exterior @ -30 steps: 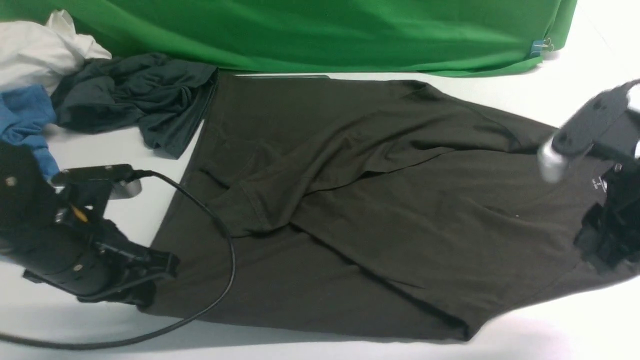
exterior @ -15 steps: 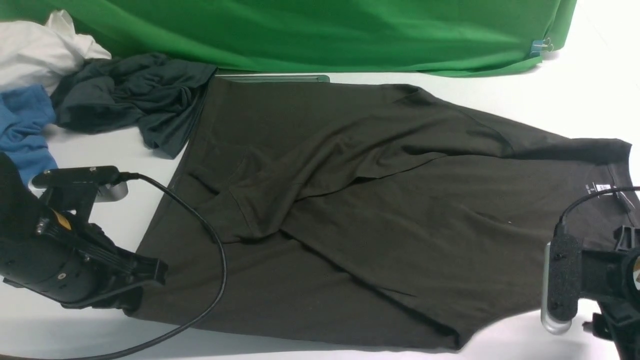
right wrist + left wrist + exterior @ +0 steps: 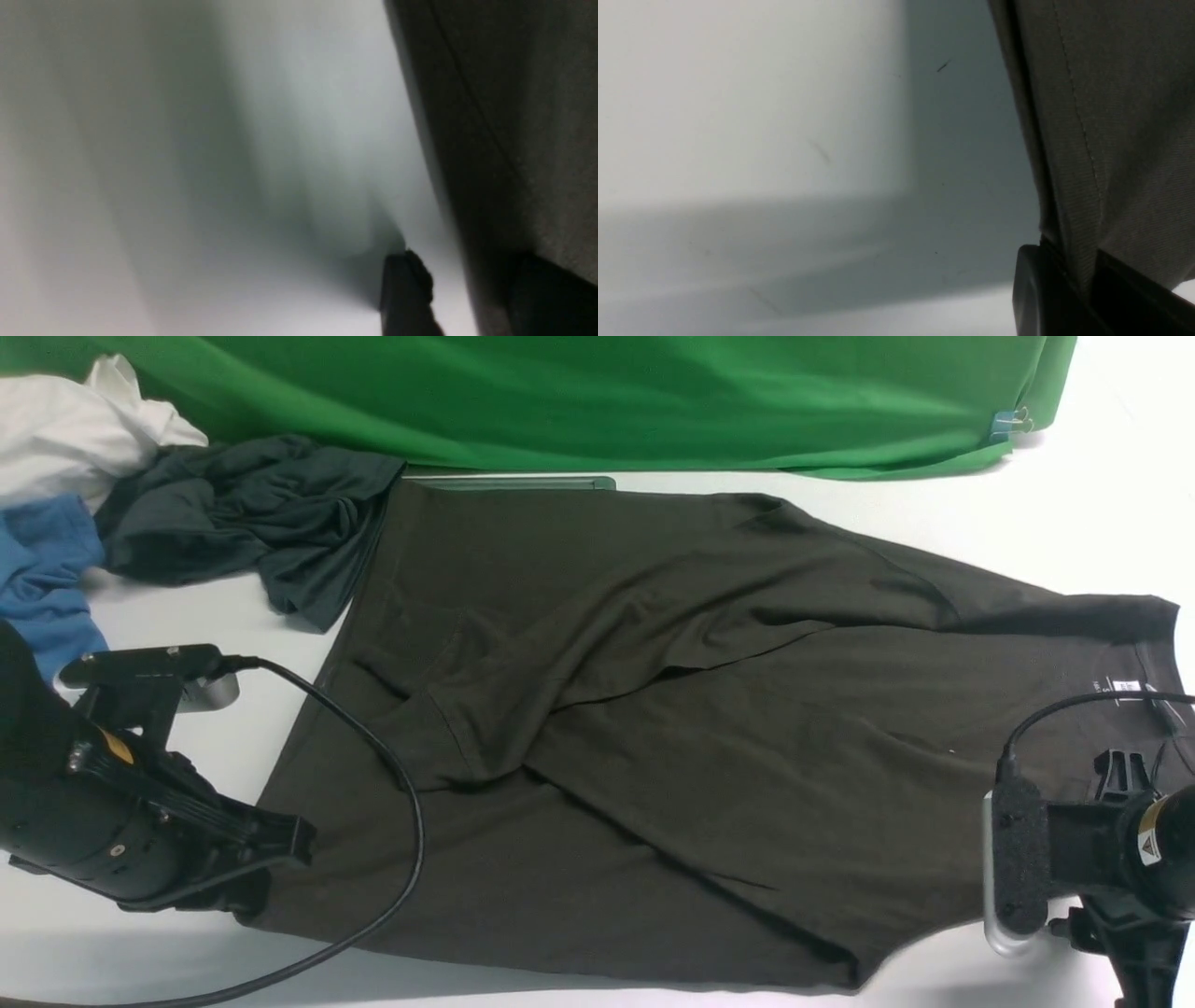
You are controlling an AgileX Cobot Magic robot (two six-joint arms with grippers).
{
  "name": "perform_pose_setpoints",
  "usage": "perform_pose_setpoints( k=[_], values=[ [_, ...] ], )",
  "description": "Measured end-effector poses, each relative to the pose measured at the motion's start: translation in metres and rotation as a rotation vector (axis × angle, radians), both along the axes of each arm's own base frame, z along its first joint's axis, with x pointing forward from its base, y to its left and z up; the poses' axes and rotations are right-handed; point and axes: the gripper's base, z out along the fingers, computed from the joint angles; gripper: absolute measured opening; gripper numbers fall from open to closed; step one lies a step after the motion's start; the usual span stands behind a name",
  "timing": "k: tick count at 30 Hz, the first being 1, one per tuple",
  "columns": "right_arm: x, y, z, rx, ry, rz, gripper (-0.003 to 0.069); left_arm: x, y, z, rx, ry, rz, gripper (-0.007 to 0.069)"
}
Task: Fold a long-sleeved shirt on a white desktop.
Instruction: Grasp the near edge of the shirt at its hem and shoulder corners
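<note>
The long-sleeved shirt (image 3: 709, 728), very dark olive-brown, lies spread across the white desktop (image 3: 1074, 523) with its sleeves crossed over the body. Its collar and white neck label (image 3: 1125, 688) point right. My left gripper (image 3: 271, 868) is at the shirt's near left hem corner. In the left wrist view this gripper (image 3: 1083, 289) is shut on the stitched hem of the shirt (image 3: 1120, 116). My right gripper (image 3: 1088, 926) sits low at the near right edge, below the collar. In the right wrist view its fingers (image 3: 406, 289) stand apart, open, with the shirt's edge (image 3: 537, 116) running between them.
A dark teal-grey garment (image 3: 243, 513), a blue garment (image 3: 47, 569) and a white cloth (image 3: 75, 429) are heaped at the far left. The green backdrop (image 3: 607, 392) closes the back. A silver-framed hatch (image 3: 513, 483) peeks out behind the shirt. A black cable (image 3: 401, 821) loops over the hem.
My right arm swung from above the collar down to the shirt's near right edge. My left gripper pulled the hem a little left and nearer, uncovering more of the hatch frame.
</note>
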Motion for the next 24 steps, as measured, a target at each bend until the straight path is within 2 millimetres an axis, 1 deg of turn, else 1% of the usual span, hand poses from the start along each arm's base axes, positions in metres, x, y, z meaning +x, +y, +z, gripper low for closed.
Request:
perform_pose_setpoints(
  k=[4,6,8,9,11,12,14,16,18,19,21,24],
  values=[
    [-0.002,0.003,0.003,0.015,-0.01,0.008,0.0344,0.0,0.0,0.0,0.0,0.0,0.0,0.0042],
    [-0.006,0.014,0.008,0.035,-0.018,0.043,0.0344,0.0,0.0,0.0,0.0,0.0,0.0,0.0042],
    [-0.013,0.032,0.012,0.06,-0.025,0.107,0.0344,0.0,0.0,0.0,0.0,0.0,0.0,0.0042],
    [-0.014,0.034,0.013,0.063,-0.025,0.112,0.0344,0.0,0.0,0.0,0.0,0.0,0.0,0.0042],
    [-0.025,0.056,0.018,0.112,-0.02,0.14,0.0344,0.0,0.0,0.0,0.0,0.001,0.0,0.0042],
    [-0.029,0.063,0.019,0.125,-0.011,0.148,0.0344,0.0,0.0,0.0,0.0,0.001,0.0,0.0042],
    [-0.04,0.082,0.023,0.162,0.027,0.131,0.0345,0.0,0.0,0.0,0.0,0.004,0.0,0.0042],
    [-0.047,0.09,0.024,0.173,0.055,0.115,0.0357,0.0,0.0,0.0,0.0,0.004,0.0,0.0042],
    [-0.052,0.096,0.023,0.178,0.078,0.097,0.0407,0.0,0.0,0.0,0.0,0.004,0.0,0.0042],
    [-0.054,0.097,0.022,0.177,0.089,0.083,0.0459,0.0,0.0,0.0,0.0,0.004,0.0,0.0042],
    [-0.053,0.098,0.019,0.175,0.1,0.062,0.0536,0.0,0.0,0.0,-0.001,0.004,0.0,0.0042],
    [-0.05,0.101,0.015,0.182,0.095,0.056,0.0584,0.0,0.0,0.0,-0.001,0.004,0.0,0.0042]
  ],
)
